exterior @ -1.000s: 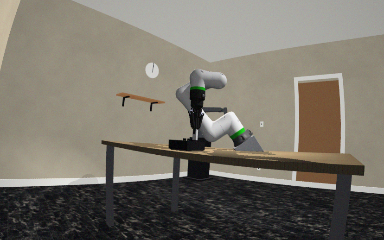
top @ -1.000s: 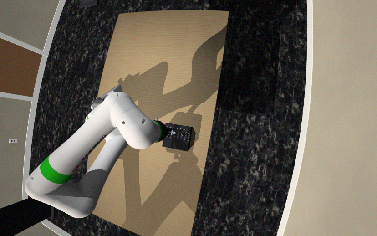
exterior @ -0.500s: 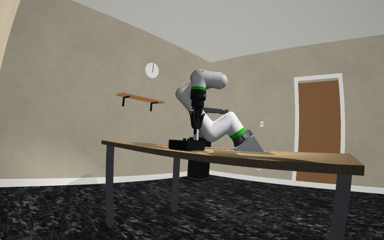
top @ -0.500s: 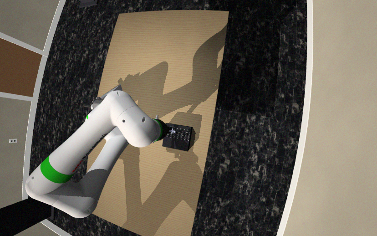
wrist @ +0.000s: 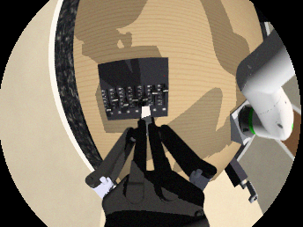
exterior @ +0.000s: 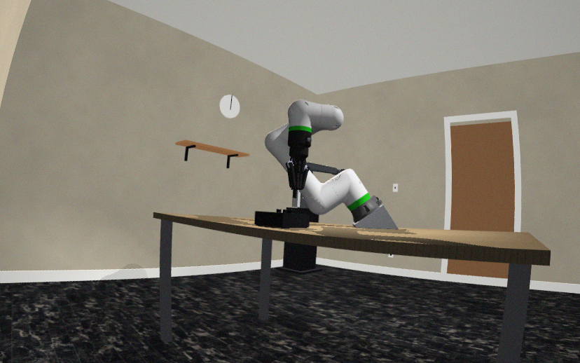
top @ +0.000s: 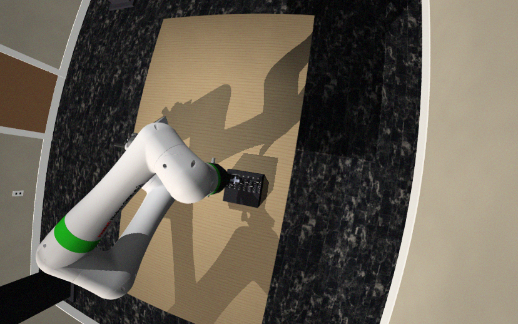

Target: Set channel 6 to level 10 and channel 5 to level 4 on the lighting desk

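Lighting desk [top: 244,187] sits on the table [top: 213,76], near its edge. My tool [exterior: 295,193] hangs over the desk's arm-side end, pinched shut, empty. Coming down off-centre could nudge a neighbouring fader or shove the desk.

Arm [top: 114,202]: glossy white rounded links with bright green bands at the joints [top: 72,236]. Red lettering runs along the long link. Small dark screw holes on the elbow housing [top: 192,163]. Grey angled base [exterior: 378,218] at the table's edge. Black wrist section and black linkage gripper [wrist: 144,116] with pale fingers.
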Tool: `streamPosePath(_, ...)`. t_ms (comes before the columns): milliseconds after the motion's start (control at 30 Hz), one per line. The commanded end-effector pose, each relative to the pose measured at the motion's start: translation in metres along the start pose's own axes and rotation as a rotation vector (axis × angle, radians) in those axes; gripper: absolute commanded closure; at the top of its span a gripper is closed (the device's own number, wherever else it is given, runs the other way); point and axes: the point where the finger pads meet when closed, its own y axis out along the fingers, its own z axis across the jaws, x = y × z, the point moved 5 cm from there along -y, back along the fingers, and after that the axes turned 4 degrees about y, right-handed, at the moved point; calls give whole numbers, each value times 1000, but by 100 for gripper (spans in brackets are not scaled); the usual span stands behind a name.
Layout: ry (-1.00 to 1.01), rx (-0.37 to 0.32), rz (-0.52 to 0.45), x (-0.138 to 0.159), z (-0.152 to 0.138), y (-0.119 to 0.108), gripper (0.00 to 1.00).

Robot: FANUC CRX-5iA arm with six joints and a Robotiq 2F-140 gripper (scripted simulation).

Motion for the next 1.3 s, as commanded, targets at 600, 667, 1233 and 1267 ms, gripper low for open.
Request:
streamPosePath(600, 0, 0, 0, 0, 0, -21, 100)
streamPosePath(667, 0, 0, 0, 0, 0, -21, 100)
streamPosePath(1233, 0, 0, 0, -14, 20, -16, 100)
streamPosePath(1267, 0, 0, 0, -14, 20, -16, 100)
